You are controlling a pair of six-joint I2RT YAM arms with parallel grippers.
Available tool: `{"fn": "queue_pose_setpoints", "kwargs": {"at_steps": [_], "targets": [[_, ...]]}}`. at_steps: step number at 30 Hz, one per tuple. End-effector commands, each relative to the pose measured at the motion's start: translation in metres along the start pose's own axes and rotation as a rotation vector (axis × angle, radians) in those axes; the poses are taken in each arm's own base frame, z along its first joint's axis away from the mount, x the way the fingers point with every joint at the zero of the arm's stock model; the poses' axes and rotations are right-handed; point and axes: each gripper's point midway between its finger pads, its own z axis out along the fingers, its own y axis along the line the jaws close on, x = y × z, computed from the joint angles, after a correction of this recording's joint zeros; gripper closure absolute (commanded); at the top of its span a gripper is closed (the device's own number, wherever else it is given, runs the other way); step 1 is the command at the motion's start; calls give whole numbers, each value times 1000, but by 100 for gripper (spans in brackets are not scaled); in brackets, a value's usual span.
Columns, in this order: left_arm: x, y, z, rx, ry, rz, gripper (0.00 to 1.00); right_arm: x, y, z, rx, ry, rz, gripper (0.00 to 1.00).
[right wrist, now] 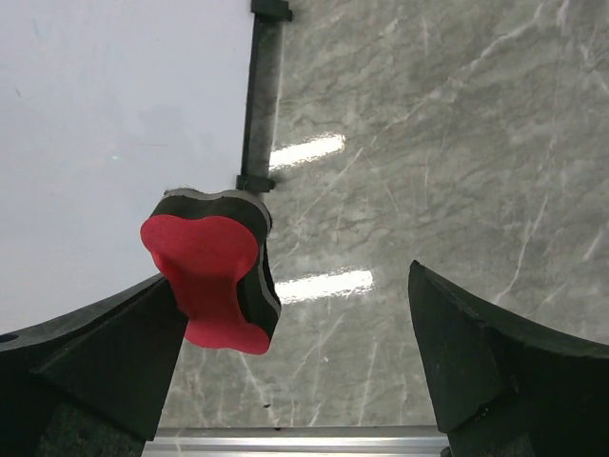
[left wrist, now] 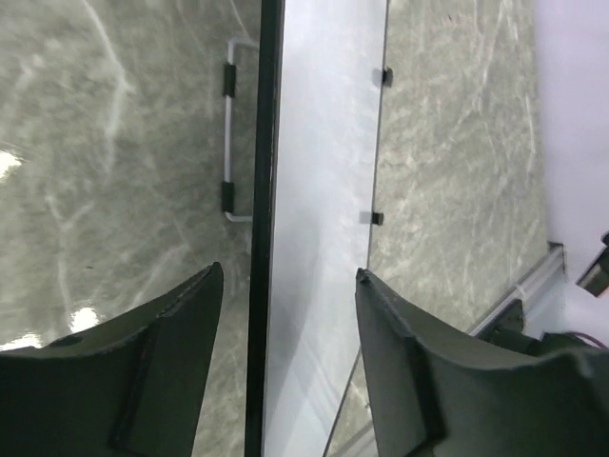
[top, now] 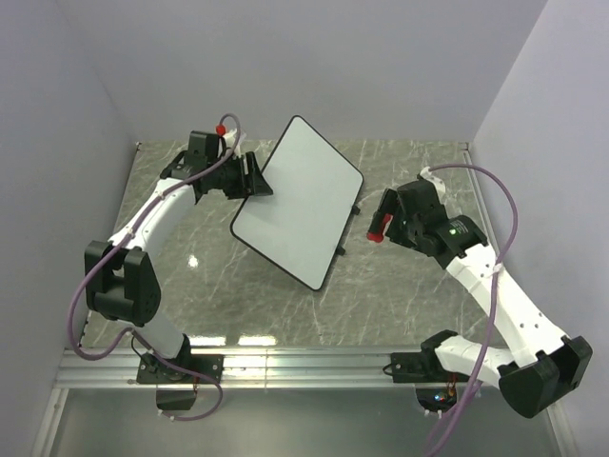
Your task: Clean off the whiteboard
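Note:
The whiteboard point(top: 300, 200) stands tilted in the middle of the marble table, its white face blank, with no scribble in view. My left gripper point(top: 255, 179) is at its left edge. In the left wrist view the board point(left wrist: 319, 190) runs edge-on between my left gripper's point(left wrist: 288, 276) jaws, which are spread far wider than the black rim, with a gap at the left finger. My right gripper point(top: 385, 211) is right of the board, open. The red bow-shaped eraser point(top: 378, 228) is between its fingers. In the right wrist view the eraser point(right wrist: 205, 276) rests against the left finger point(right wrist: 105, 352), and the gripper point(right wrist: 290, 276) is wide open.
An aluminium rail point(top: 304, 362) runs along the near table edge. Pale walls close in the left, back and right. Small black feet point(top: 357, 206) stick out of the board's right edge, and a wire bracket point(left wrist: 228, 143) sits behind it.

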Motion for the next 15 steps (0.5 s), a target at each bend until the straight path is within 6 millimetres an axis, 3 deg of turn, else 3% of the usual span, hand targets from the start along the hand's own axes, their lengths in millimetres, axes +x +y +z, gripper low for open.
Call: {"fn": "queue_pose_setpoints", "kwargs": {"at_steps": [1,4,7,8,9,10,11,12,13,14,15], "targets": [[-35,-20,-37,-43,-132,84,35,-7,-7,-1,21,-22,-20,0],[-51,-9,-58,-176,-224,79,34,17,-18,15,68,69,-16,0],[-56,-7,-76,-223,-285,68,36,29,-11,26,-48,53,2,0],[-54,-8,-78,-217,-290,62,36,28,-22,33,-66,80,102,0],[-52,-11,-80,-208,-292,61,37,32,-21,42,-113,91,119,14],[-50,-14,-84,-199,-293,63,38,11,-46,42,58,-14,41,15],[-46,-13,-87,-209,-285,57,39,23,-51,30,141,54,-15,7],[-43,-12,-88,-214,-280,52,40,0,-44,26,101,56,57,1],[-42,-15,-95,-211,-291,57,40,1,-28,24,-87,127,162,1],[-38,-12,-95,-218,-290,56,40,-12,-20,16,-232,95,254,3],[-37,-16,-102,-214,-314,60,39,-22,-36,17,-92,21,195,2]]}}
